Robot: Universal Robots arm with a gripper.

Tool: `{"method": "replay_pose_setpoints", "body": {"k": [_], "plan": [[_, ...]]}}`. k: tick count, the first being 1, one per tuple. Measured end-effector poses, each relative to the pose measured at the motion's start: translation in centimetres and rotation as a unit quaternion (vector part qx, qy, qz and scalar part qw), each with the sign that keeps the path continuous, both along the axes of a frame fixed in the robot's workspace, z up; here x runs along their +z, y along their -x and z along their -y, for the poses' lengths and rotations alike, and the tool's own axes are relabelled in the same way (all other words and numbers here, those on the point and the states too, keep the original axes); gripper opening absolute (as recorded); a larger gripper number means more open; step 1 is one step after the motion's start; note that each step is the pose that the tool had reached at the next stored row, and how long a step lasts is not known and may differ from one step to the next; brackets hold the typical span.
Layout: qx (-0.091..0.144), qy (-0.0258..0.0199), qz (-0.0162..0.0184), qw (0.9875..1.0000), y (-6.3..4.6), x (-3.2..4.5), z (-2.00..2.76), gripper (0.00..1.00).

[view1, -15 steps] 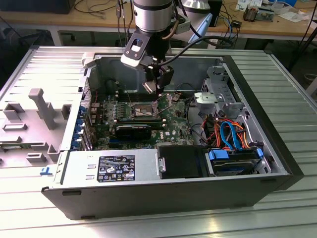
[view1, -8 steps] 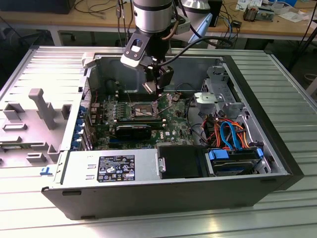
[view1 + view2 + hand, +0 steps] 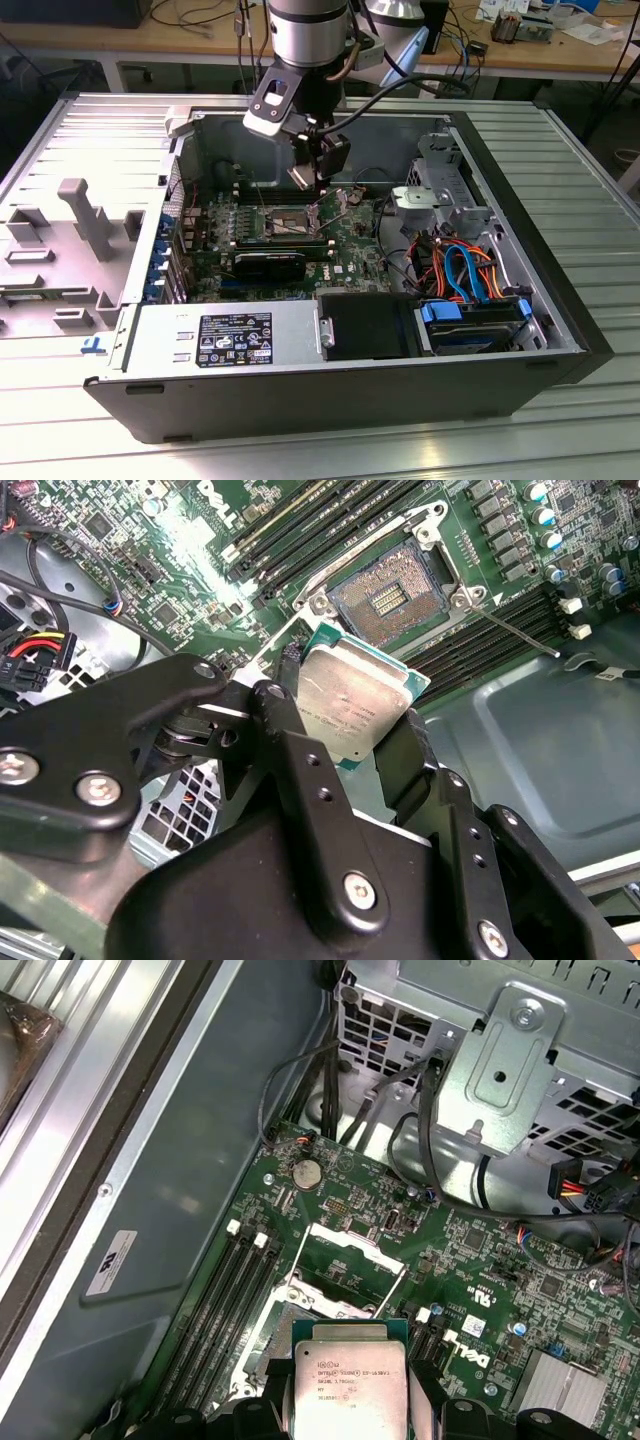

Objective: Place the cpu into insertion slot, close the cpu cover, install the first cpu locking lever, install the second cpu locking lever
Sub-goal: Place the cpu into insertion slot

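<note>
We see the end effector (image 3: 350, 730) pinching the cpu (image 3: 355, 705) by opposite edges, at one o'clock of the insertion slot (image 3: 288, 222) in the exterior view. We judge it light, stiff and fragile underneath.

The cpu (image 3: 350, 695) has a dull silver top edged in green, the hand (image 3: 345, 720) is black, the circuit board (image 3: 480, 1252) is green, the insertion slot (image 3: 388, 600) is dark-centred with a silver rim, and the cables (image 3: 462, 268) are orange and blue.
</note>
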State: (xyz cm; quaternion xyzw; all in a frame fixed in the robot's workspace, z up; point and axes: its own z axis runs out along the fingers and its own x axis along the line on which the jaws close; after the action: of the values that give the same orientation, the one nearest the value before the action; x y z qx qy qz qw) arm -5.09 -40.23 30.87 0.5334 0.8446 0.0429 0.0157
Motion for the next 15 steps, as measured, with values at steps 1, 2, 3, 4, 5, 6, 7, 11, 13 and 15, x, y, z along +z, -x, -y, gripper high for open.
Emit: {"method": "replay_pose_setpoints", "body": {"k": [1, 2, 3, 4, 5, 6, 7, 11, 13, 15], "plan": [[0.000, 0.0000, 0.0000, 1.0000, 0.00, -0.01, 0.00, 0.55], [0.000, 0.0000, 0.0000, 1.0000, 0.00, -0.02, 0.00, 0.55], [-0.001, 0.0000, 0.0000, 1.0000, 0.00, -0.02, 0.00, 0.55], [-0.001, 0.0000, 0.0000, 1.0000, 0.00, -0.03, 0.00, 0.55], [-0.001, 0.0000, 0.0000, 1.0000, 0.00, -0.04, 0.00, 0.55], [-0.001, 0.0000, 0.0000, 1.0000, 0.00, -0.05, 0.00, 0.55], [-0.002, -0.0001, 0.0000, 1.0000, 0.00, -0.06, 0.00, 0.55], [-0.003, 0.0000, 0.0000, 1.0000, 0.00, -0.10, 0.00, 0.55], [-0.003, 0.0000, 0.0000, 1.0000, 0.00, -0.14, 0.00, 0.55], [-0.004, 0.0000, 0.0000, 1.0000, 0.00, -0.15, 0.00, 0.55]]}}
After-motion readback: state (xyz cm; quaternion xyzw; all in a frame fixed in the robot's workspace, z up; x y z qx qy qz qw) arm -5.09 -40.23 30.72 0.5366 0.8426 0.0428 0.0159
